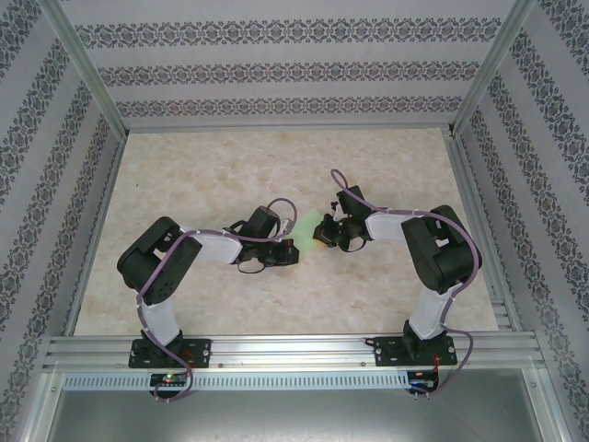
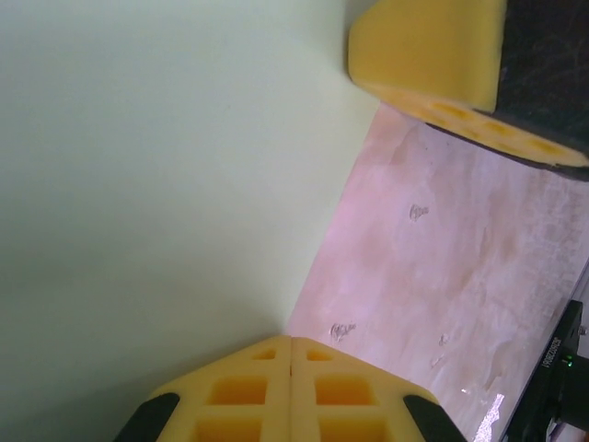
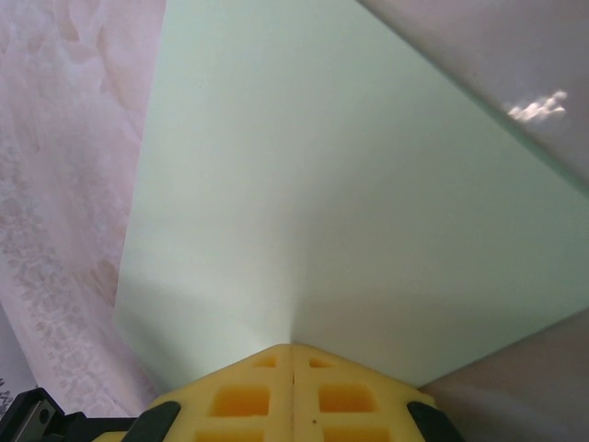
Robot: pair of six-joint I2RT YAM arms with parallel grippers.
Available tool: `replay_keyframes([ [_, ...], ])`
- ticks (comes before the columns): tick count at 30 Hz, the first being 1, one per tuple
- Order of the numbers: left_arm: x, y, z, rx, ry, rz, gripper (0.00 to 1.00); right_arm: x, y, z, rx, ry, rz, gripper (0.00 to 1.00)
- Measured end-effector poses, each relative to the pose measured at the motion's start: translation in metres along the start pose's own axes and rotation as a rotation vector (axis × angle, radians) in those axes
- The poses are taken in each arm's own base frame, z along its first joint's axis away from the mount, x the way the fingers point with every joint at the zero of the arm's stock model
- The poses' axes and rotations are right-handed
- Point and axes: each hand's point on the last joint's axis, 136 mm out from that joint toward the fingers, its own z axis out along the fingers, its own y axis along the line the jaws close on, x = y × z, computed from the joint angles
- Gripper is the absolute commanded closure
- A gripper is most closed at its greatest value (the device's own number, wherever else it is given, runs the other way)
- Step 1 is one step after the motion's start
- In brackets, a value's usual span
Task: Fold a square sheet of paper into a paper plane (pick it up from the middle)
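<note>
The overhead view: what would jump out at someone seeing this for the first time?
The left arm and right arm bend inward and nearly meet over the middle of the marble-patterned table, with a small pale green paper between their tips. Up close, the left gripper and right gripper each pinch that paper's edge with bright yellow pads.
</note>
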Motion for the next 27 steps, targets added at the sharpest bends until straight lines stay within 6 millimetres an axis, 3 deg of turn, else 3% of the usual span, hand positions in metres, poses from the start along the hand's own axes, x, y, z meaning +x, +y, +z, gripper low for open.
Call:
replay_keyframes([
  [19, 0.033, 0.009, -0.026, -0.048, 0.053, -0.030, 1.00, 0.000, 0.001, -0.001, 0.002, 0.002, 0.000, 1.00],
  [27, -0.018, -0.040, -0.042, 0.009, -0.064, 0.028, 1.00, -0.006, 0.003, -0.005, 0.042, -0.011, 0.005, 1.00],
])
